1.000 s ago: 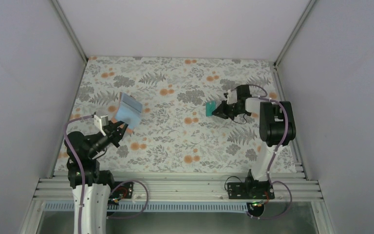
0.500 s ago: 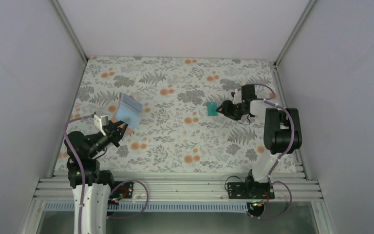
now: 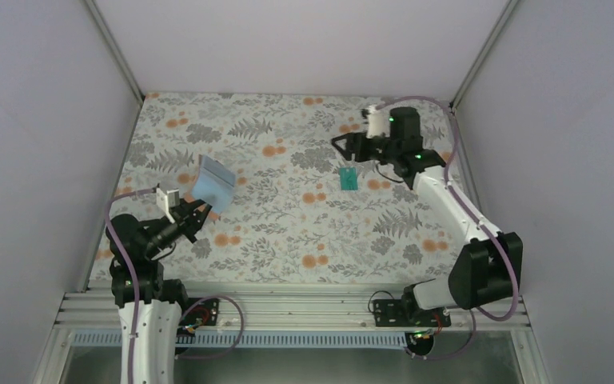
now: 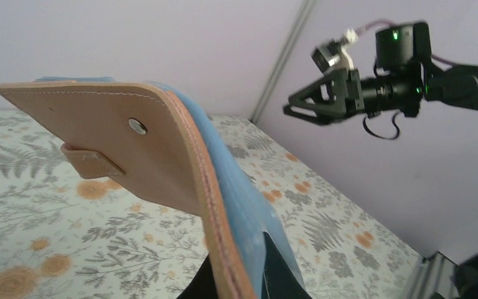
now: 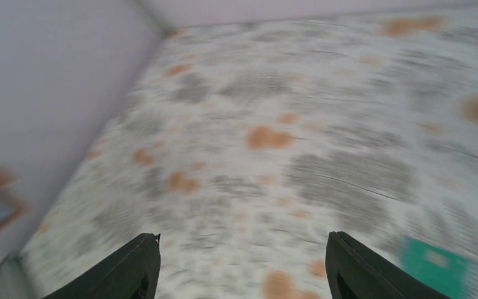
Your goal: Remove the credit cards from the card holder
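The card holder [image 3: 212, 182], tan-brown leather outside and light blue inside, is held up off the table, part open, by my left gripper [image 3: 194, 216], which is shut on its lower edge. In the left wrist view the holder [image 4: 131, 149] fills the foreground and the dark fingers [image 4: 280, 274] show at its base. One teal green credit card [image 3: 348, 178] lies flat on the cloth at centre right, also seen blurred in the right wrist view [image 5: 439, 268]. My right gripper [image 3: 342, 146] hovers above and behind that card, open with nothing in it [image 5: 243, 261].
A floral cloth [image 3: 288, 224] covers the table. White walls with metal corner posts [image 3: 470, 64] close in the left, back and right sides. An aluminium rail [image 3: 288, 308] with both arm bases runs along the near edge.
The right gripper opened and let go of the teal card, which now lies on the cloth, then rose and swung toward the back. The left arm and the holder have stayed put.
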